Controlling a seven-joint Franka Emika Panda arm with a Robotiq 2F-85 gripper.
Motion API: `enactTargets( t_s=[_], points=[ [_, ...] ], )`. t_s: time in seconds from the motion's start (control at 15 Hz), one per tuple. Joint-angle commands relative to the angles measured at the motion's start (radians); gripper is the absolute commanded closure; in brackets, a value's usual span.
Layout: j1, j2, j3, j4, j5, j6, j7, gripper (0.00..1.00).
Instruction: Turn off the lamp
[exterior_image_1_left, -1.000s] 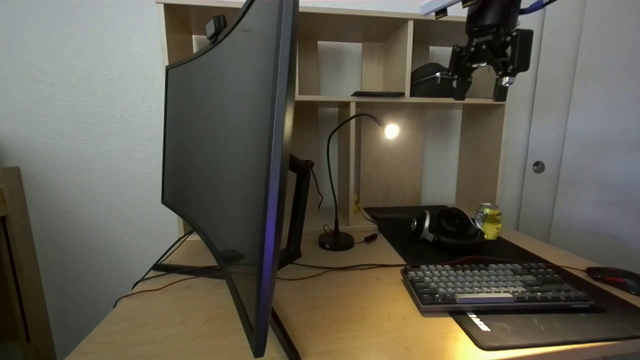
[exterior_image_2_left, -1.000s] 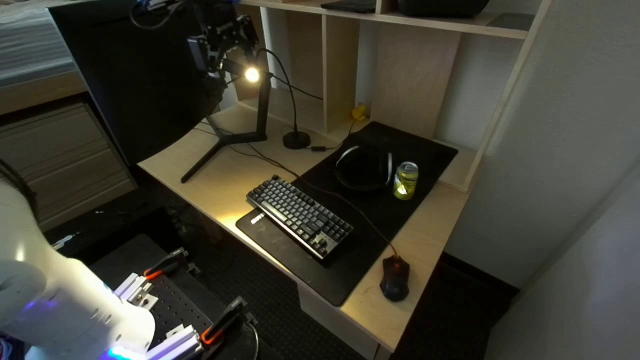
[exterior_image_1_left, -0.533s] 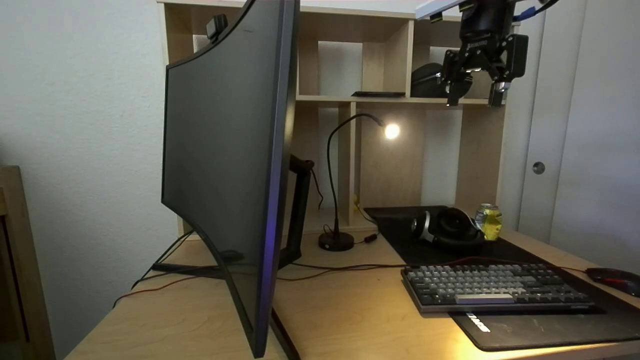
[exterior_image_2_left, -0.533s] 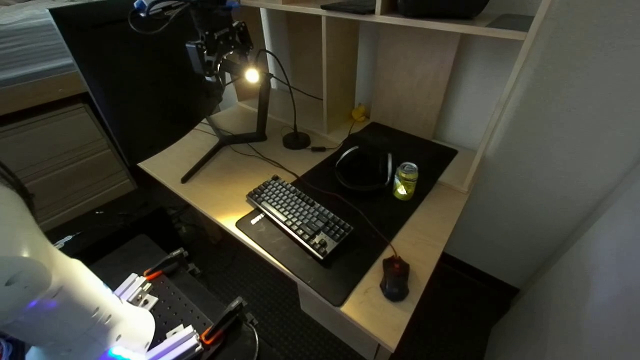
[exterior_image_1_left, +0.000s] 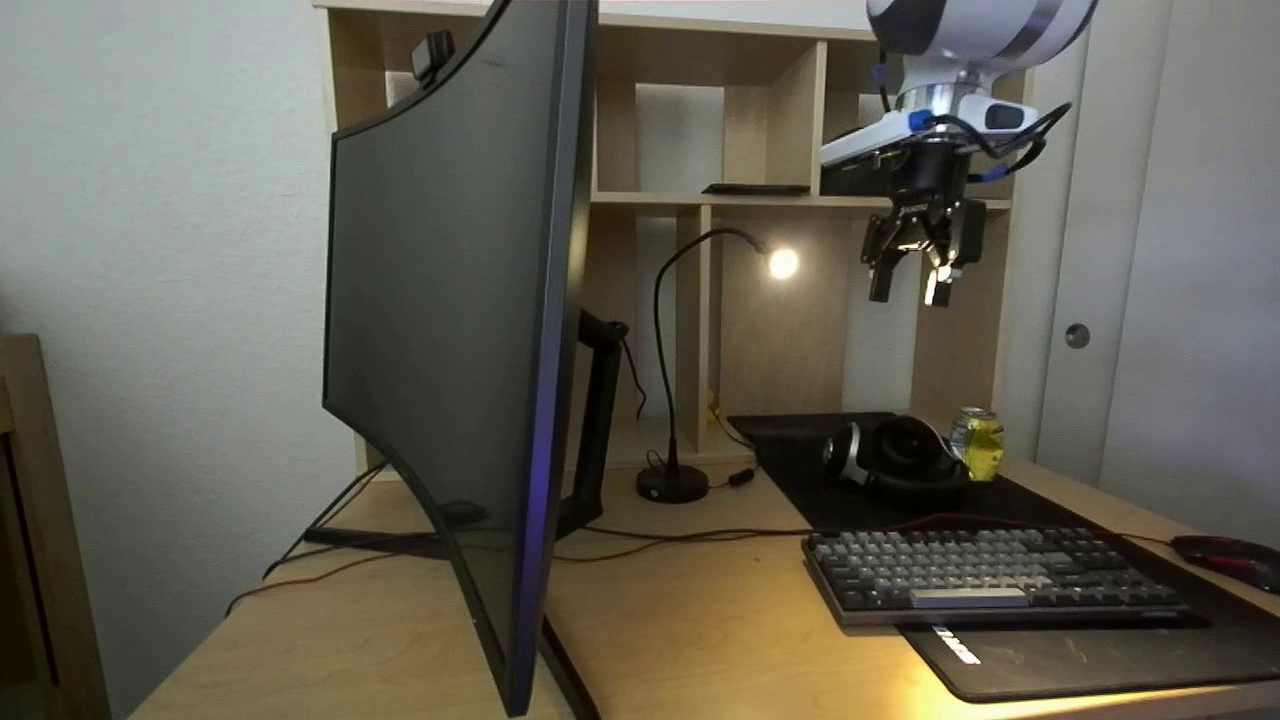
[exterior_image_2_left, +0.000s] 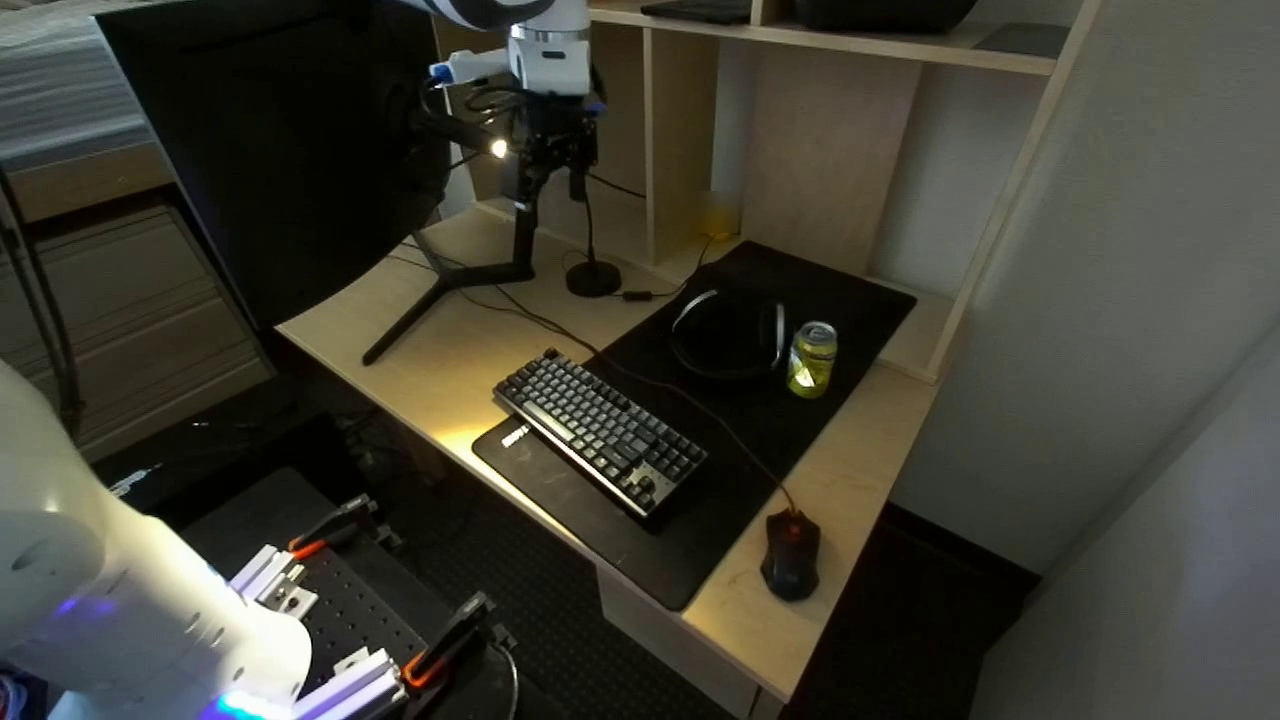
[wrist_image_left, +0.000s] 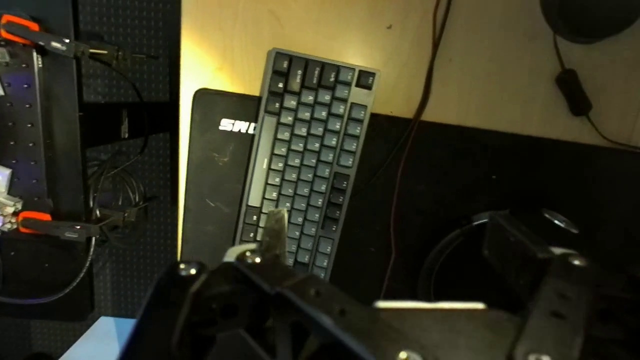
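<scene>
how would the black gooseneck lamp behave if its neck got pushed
The lamp will probably flex, since its neck is long and thin. Its small round base beneath that tall neck suggests it may tip. Being slim, it looks light, so it might slide on the desk.

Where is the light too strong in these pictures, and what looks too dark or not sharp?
In both exterior views, the lamp head is washed out to white; in the wrist view, yellow glare lies on the desk near its edge; in an exterior view, the monitor is nearly black, and a small yellow thing at the back is blurred.
</scene>
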Motion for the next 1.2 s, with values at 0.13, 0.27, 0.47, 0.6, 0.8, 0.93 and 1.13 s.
enactTargets(
  t_s=[0.13, 0.27, 0.47, 0.6, 0.8, 0.93, 1.13],
  points=[
    [0.019, 0.103, -0.03, 0.111, 0.012, -0.014, -0.004, 0.0],
    [0.031, 0.123, -0.026, 0.108, -0.027, -0.022, -0.002, 0.0],
    [0.034, 0.251, -0.033, 0.196, -0.058, -0.037, -0.057, 0.0],
    [0.038, 0.368, -0.038, 0.315, -0.05, -0.068, -0.073, 0.0],
    [0.037, 0.502, -0.04, 0.481, -0.011, -0.143, -0.132, 0.0],
    [0.052, 0.454, -0.056, 0.402, -0.021, -0.098, -0.103, 0.0],
    [0.059, 0.487, -0.062, 0.434, -0.021, -0.104, -0.101, 0.0]
  ],
)
